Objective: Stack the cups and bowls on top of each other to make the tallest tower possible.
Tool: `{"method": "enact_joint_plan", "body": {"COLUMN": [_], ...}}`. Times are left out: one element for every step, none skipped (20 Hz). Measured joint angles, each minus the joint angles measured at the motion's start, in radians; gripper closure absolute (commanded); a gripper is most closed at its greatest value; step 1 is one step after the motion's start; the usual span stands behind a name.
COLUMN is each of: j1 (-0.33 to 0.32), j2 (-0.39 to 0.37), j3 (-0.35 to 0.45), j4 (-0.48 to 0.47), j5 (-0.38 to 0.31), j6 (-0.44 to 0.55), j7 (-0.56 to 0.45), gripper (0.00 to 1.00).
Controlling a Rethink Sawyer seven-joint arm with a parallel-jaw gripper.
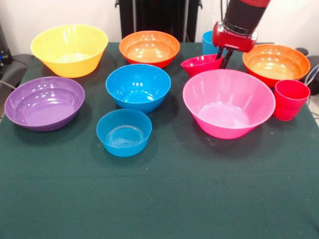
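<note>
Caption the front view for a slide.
Gripper at the small magenta bowl, tilted among unstacked bowls on the green table.

light blue cup [208, 43] mostly hidden behind tool [223, 56], arm cut off above

No readable text, labels, brands or numbers anywhere; bowls, cups, table cloth and robot arm all plain, unmarked.

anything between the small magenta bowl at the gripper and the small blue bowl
Yes. The medium blue bowl sits roughly between the magenta bowl at the gripper and the small blue bowl; lifting over it should clear.
</note>
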Motion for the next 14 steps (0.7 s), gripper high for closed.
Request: {"method": "enact_joint_plan", "body": {"j1": [0.000, -0.001, -0.001, -0.002, -0.002, -0.002, -0.002, -0.002, -0.003, -0.003, -0.005, -0.007, -0.009, -0.011], "j2": [-0.001, -0.003, -0.005, -0.010, -0.013, -0.017, -0.019, -0.021, -0.023, -0.025, -0.027, -0.031, -0.035, -0.038], "j3": [0.002, 0.005, 0.008, 0.012, 0.014, 0.017, 0.018, 0.019, 0.019, 0.020, 0.021, 0.023, 0.024, 0.025], "j4": [-0.006, -0.017, -0.025, -0.036, -0.044, -0.051, -0.058, -0.067, -0.076, -0.083, -0.091, -0.100, -0.109, -0.116], "j5": [0.000, 0.000, 0.000, 0.000, 0.000, 0.000, 0.000, 0.000, -0.001, -0.001, -0.001, -0.001, -0.001, -0.001], "j6": [0.011, 0.028, 0.041, 0.063, 0.076, 0.088, 0.100, 0.115, 0.132, 0.145, 0.162, 0.183, 0.203, 0.219], "j7": [0.000, 0.000, 0.000, 0.000, 0.000, 0.000, 0.000, 0.000, 0.000, 0.000, 0.000, 0.000, 0.000, 0.000], "gripper": [1.00, 1.00, 1.00, 1.00, 1.00, 1.00, 1.00, 1.00, 1.00, 1.00, 1.00, 1.00, 1.00, 1.00]}}
